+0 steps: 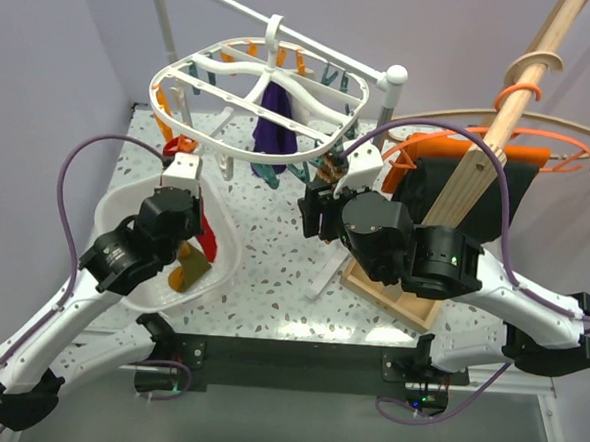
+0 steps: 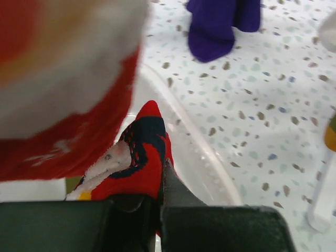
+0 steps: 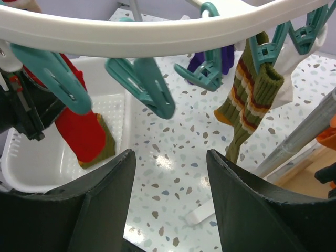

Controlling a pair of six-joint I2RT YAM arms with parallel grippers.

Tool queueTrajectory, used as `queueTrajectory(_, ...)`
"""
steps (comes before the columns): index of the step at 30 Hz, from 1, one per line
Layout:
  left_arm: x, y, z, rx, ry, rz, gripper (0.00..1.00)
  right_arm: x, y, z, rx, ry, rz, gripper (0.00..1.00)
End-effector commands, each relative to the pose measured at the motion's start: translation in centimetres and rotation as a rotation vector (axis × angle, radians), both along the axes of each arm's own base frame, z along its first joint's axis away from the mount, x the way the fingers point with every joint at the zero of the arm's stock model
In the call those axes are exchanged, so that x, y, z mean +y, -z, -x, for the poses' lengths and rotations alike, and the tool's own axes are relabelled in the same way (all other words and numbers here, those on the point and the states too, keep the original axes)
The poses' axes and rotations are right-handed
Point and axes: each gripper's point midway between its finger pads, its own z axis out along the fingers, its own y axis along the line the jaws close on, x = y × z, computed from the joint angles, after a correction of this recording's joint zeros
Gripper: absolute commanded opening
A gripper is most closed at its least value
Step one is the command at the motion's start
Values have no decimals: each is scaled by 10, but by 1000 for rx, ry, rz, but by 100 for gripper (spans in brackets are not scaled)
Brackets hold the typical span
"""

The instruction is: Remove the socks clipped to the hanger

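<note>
The white oval hanger [image 1: 229,67] hangs at the back centre, its rim [image 3: 157,37] running across the top of the right wrist view with empty teal clips [image 3: 142,84] under it. A dark purple sock [image 1: 272,129] dangles from its middle. An olive striped sock [image 3: 252,105] and a white sock [image 3: 286,79] stay clipped at the right. My left gripper [image 2: 160,178] is shut on a red sock [image 2: 142,163] over the white basin [image 1: 115,210]. Below the hanger's front right rim, my right gripper [image 3: 170,157] stands open and holds nothing.
An olive and orange sock [image 1: 187,270] lies in the basin. A slanted wooden pole [image 1: 502,113], orange hangers [image 1: 540,146] and black and orange cloths [image 1: 477,187] crowd the right side above a wooden tray [image 1: 391,297]. A white strip [image 1: 327,278] lies on the speckled table.
</note>
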Motion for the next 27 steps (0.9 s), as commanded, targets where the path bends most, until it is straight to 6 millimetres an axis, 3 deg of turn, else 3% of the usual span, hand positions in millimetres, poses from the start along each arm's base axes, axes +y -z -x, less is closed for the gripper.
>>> queueTrajectory(1, 53, -15, 2, -80, -261, -49, 0, -1, -12, 3, -6, -8, -80, 61)
queueTrajectory(8, 68, -26, 9, -142, -331, 3, 0, -3, -10, 3, -8, -6, -80, 61)
queueTrajectory(9, 68, -23, 10, -136, -327, 0, 4, -3, -10, 3, -8, -6, -80, 61)
queueTrajectory(11, 63, -18, 10, -116, -306, 12, 29, -4, -10, 3, -9, -6, -85, 61)
queueTrajectory(12, 62, -19, 11, -116, -299, 24, 48, -4, -10, 4, -9, -8, -83, 61)
queueTrajectory(15, 51, -18, 13, -114, -238, 66, 74, -3, -10, 3, -9, -5, -82, 61)
queueTrajectory(20, 21, -28, 18, -140, -49, 165, 82, 0, -7, 2, -8, -5, -67, 61)
queueTrajectory(24, 4, -46, 31, -210, 99, 251, 71, 2, -6, 3, -3, -14, -65, 62)
queueTrajectory(27, -18, -55, 40, -262, 243, 311, 70, 2, -5, 3, -1, -13, -62, 62)
